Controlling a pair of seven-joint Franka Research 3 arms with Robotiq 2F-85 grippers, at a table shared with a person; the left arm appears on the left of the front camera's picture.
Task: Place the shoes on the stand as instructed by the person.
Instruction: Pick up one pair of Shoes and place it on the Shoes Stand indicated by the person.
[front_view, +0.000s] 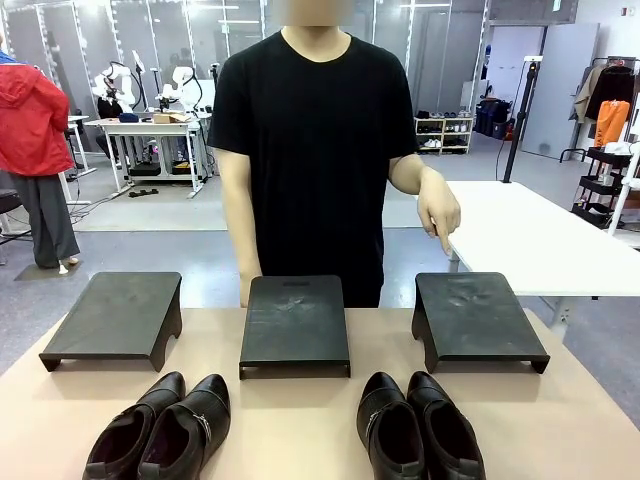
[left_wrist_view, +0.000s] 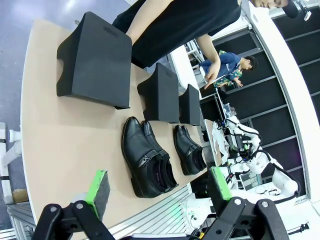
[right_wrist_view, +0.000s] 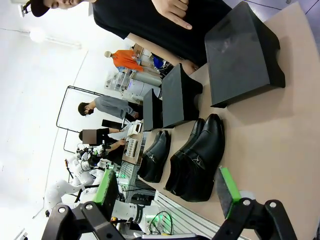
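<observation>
Left hand (left_wrist_view: 160, 189) and right hand (right_wrist_view: 167, 189) each hang with green-padded fingers spread wide apart, wrists apparently rolled sideways.

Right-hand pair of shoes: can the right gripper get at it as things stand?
Probably yes. The right gripper is open, with the right-hand pair of shoes lying on bare table ahead of it. The person's hand points over the right stand, clear of the shoes.
</observation>
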